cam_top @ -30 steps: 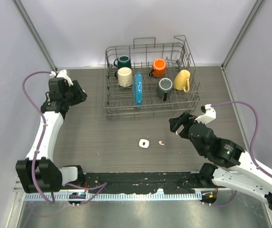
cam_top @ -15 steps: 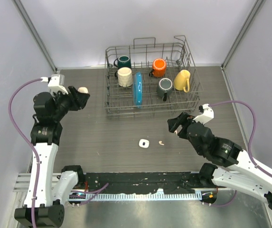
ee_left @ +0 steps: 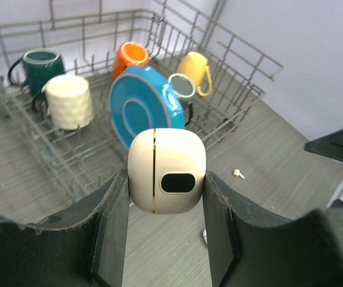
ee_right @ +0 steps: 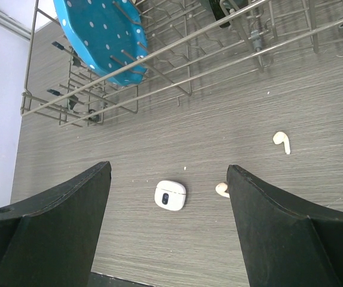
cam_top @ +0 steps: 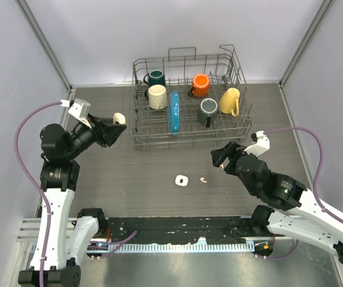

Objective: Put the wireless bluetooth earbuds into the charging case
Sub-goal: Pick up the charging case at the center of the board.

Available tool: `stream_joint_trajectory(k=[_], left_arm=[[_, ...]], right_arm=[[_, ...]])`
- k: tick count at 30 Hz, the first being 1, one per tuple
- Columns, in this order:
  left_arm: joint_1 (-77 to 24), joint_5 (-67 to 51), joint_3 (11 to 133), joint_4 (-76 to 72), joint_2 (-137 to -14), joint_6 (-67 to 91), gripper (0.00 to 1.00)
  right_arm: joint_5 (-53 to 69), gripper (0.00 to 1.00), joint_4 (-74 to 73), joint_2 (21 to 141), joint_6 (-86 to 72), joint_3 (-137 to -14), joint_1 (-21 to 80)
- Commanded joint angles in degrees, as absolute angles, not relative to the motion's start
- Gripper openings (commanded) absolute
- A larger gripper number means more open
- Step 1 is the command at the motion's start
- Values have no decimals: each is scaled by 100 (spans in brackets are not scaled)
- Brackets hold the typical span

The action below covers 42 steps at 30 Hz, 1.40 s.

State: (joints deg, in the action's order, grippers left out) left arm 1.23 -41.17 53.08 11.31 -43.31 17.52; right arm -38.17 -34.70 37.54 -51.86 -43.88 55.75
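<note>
Top view: left jaws pinch a cream charging case (cam_top: 118, 118), held up just left of the dish rack (cam_top: 189, 139). Right jaws spread, right of a white charging case (cam_top: 181, 180) and one earbud (cam_top: 203, 179) on the tabletop (cam_top: 129, 173).
Left wrist: cream charging case (ee_left: 166, 170) clamped between both jaws, blue plate (ee_left: 144, 110) in the rack behind.
Right wrist: white charging case (ee_right: 170, 195) on the tabletop, two earbuds (ee_right: 222, 189) (ee_right: 282, 141) loose to its right, neither touching it.
</note>
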Motion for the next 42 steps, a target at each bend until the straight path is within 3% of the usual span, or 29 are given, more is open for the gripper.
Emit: stream_joint_trajectory(k=[1,11,19,28,33,42], left_arm=[[53,-4956,5282,256,-4148,1888,0],[-1429,-4589,4948,114,-4060,1452,0],[-3575,-2509,5291,1282,-4561,27,0],[-5711,-573,5537,1503,-5493,-1098,0],[-6055,-150,5590,1257,-5713,-1204,0],[-6240,193,5598,1081,-5774,-1354,0]], right_arm=[[-3823,84,-3234,3762,-5317,-4632,5572],[-3103,84,-2760,3832,-5037,-4737,5563],[-2242,83,-2575,4394,-4615,-5255,5572],[-1293,77,-2294,4807,-4333,-5599,5564],[-1116,76,-2276,4895,-4280,-5651,5572],[-396,63,-2232,5220,-4113,-5687,5564]])
